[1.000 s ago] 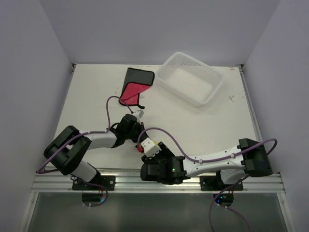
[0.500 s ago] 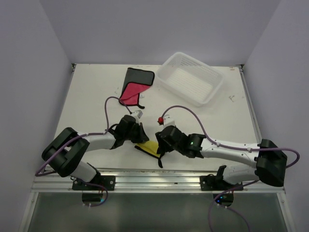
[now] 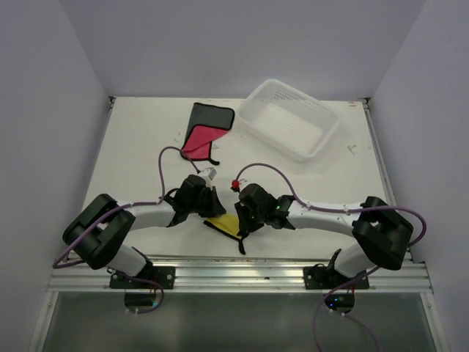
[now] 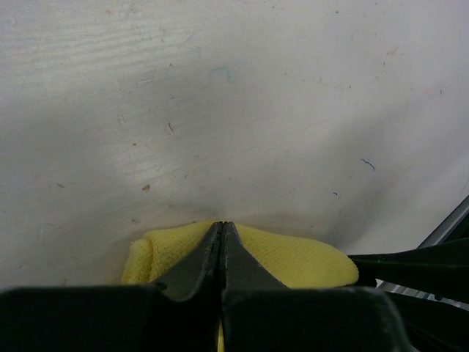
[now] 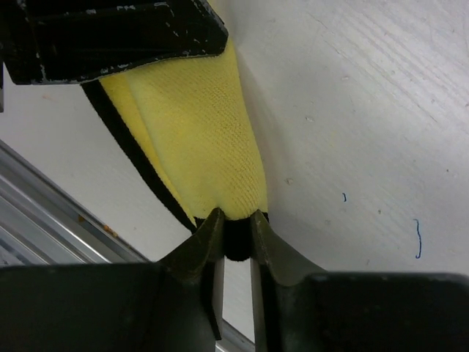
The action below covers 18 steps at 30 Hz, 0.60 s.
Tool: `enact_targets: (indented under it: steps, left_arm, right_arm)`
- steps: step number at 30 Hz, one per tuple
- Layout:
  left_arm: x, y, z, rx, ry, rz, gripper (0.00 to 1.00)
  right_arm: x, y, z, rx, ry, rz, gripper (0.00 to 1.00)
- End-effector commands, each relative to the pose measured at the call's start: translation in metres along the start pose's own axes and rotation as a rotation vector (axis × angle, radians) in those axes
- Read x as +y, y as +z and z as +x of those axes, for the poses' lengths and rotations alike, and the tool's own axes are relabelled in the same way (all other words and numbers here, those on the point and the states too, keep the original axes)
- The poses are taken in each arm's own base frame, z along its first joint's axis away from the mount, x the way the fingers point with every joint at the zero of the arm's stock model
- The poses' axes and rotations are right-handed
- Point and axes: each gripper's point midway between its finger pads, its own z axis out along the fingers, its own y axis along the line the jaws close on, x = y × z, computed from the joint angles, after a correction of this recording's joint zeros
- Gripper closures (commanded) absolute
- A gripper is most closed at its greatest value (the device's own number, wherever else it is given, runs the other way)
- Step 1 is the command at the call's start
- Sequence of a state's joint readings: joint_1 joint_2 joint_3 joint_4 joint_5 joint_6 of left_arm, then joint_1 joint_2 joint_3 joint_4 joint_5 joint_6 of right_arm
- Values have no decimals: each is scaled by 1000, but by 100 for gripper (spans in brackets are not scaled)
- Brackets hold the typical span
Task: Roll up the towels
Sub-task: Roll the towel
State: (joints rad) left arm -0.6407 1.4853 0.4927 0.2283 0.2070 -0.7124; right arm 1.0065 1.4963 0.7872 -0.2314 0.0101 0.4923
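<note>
One yellow towel [image 3: 223,222]; one red towel [image 3: 204,132]; one dark grey towel

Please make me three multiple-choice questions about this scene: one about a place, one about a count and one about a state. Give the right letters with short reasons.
1. Where on the table does the basket stand?
A. far right part
B. near left corner
C. between the arms' bases

2. How many towels lie on the table?
A. one
B. two
C. three

3. How is the right pincer?
A. wide open over the basket
B. closed on the edge of the yellow towel
C. out of sight in every view

Answers:
1 A, the top view shows it far back on the right.
2 C, there is the yellow towel near the front and a red and a dark grey towel farther back.
3 B, the right wrist view shows it pinching the towel's dark edge.
</note>
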Motion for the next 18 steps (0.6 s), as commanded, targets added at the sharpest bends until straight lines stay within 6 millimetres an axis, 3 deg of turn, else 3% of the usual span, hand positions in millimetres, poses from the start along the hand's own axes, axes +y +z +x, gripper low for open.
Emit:
enact_targets:
  steps: [1, 2, 5, 9, 14, 18]
  left_arm:
    - [49, -6, 29, 92, 32, -189, 100]
    - [49, -6, 27, 87, 34, -194, 100]
    - [46, -7, 19, 73, 38, -204, 100]
    - [39, -7, 1, 37, 53, -216, 100]
    - [19, -7, -31, -8, 53, -203, 95]
    - [-1, -7, -54, -55, 44, -164, 93]
  right_arm:
    - [12, 1, -3, -15, -16, -71, 84]
    - [13, 1, -6, -34, -16, -81, 91]
    - [15, 2, -1, -56, -1, -113, 100]
    - [13, 1, 2, -105, 16, -105, 100]
    - [-6, -11, -14, -268, -35, 139, 100]
    - [-7, -19, -27, -353, -51, 263, 100]
